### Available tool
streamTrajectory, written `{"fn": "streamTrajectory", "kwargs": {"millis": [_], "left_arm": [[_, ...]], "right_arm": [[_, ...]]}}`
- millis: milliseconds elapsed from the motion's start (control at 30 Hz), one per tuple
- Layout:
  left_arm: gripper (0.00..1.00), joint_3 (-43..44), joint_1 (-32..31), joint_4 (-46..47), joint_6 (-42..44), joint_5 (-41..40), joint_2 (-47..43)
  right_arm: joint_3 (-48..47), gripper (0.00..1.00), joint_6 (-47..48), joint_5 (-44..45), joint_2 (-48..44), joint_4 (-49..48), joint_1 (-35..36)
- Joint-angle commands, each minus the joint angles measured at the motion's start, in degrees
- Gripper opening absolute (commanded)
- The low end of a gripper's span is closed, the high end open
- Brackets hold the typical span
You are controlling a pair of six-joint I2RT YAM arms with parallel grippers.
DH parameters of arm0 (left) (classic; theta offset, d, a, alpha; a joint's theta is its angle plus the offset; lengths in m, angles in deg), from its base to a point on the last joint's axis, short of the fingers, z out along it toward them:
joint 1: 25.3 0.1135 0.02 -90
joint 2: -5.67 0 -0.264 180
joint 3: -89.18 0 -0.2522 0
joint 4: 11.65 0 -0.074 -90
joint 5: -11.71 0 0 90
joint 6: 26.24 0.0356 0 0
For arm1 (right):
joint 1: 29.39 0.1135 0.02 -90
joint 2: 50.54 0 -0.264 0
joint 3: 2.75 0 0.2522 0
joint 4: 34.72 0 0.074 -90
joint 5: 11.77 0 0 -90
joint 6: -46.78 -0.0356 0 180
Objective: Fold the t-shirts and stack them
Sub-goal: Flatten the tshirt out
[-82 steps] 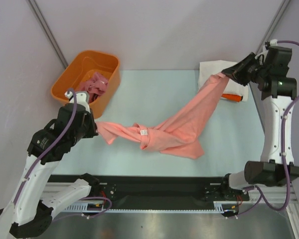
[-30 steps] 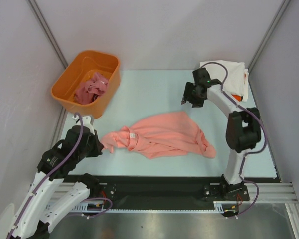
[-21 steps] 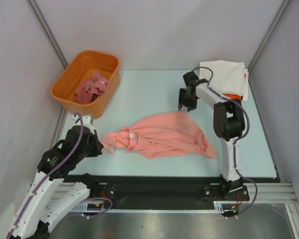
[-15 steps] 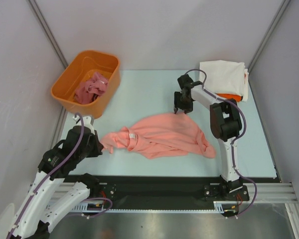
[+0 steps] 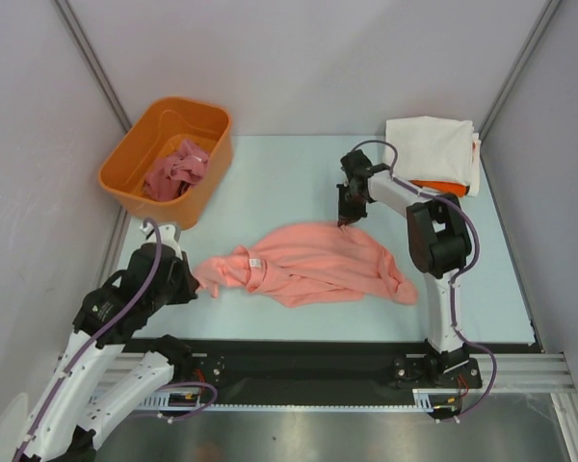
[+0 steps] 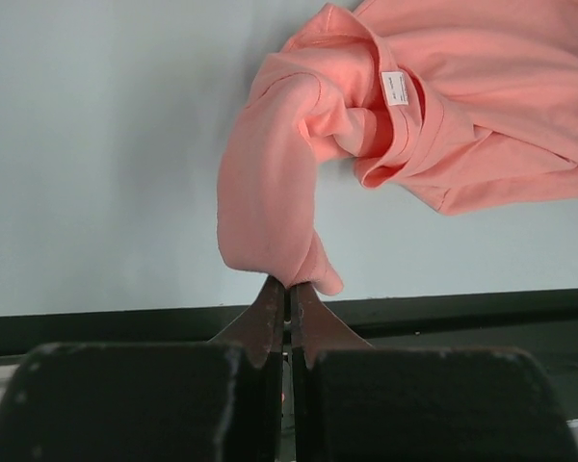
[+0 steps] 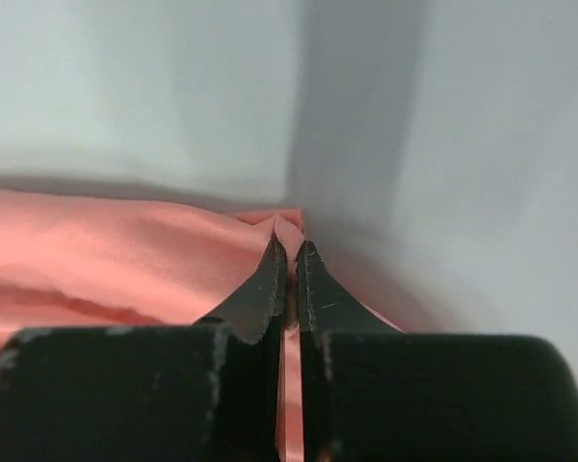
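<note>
Right wrist: salmon-pink t-shirt [image 7: 116, 260] between right pincer [image 7: 291, 250] tips

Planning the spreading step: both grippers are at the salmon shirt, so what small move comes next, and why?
Probably raise both arms slightly and draw them apart. The left gripper pinches the salmon-pink t-shirt at its left end, the right gripper pinches its far edge, and the cloth between them lies bunched.

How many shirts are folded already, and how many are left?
Two look done: the cream-white t-shirt sits folded on the orange t-shirt. In hand: the salmon-pink t-shirt, crumpled, pinched by the left gripper and right gripper. Left: that one, plus the rose-pink t-shirt bunched in the orange tub.
</note>
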Motion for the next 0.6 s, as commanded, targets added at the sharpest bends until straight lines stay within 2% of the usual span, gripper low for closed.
{"fn": "streamTrajectory", "kwargs": {"millis": [0,67,333,367,467,567], "left_arm": [[0.00,4.8,0.4,-0.2,-0.5,-1.9,2.4],[0.00,10.1,0.4,-0.5,0.4,-3.5,4.1],[0.00,32.3,0.4,2.3,9.8,-8.0,9.6],[0.00,33.5,0.4,3.4,10.7,-8.8,9.9],[0.00,38.8,0.4,6.6,11.9,-12.4,10.4],[0.00,42.4,0.4,11.9,15.0,-11.0,9.0]], "right_arm": [[-1.7,0.00,-0.1,-2.8,-7.9,0.8,-0.5],[-2.8,0.00,-0.6,-3.0,-12.2,1.3,-1.5],[-0.3,0.00,-2.3,0.9,-40.1,-0.4,-2.8],[0.6,0.00,-2.3,1.2,-46.6,-2.0,-2.8],[4.4,0.00,-2.1,2.2,-58.7,-5.0,-2.8],[6.9,0.00,-1.2,3.7,-69.8,-6.5,-2.9]]}}
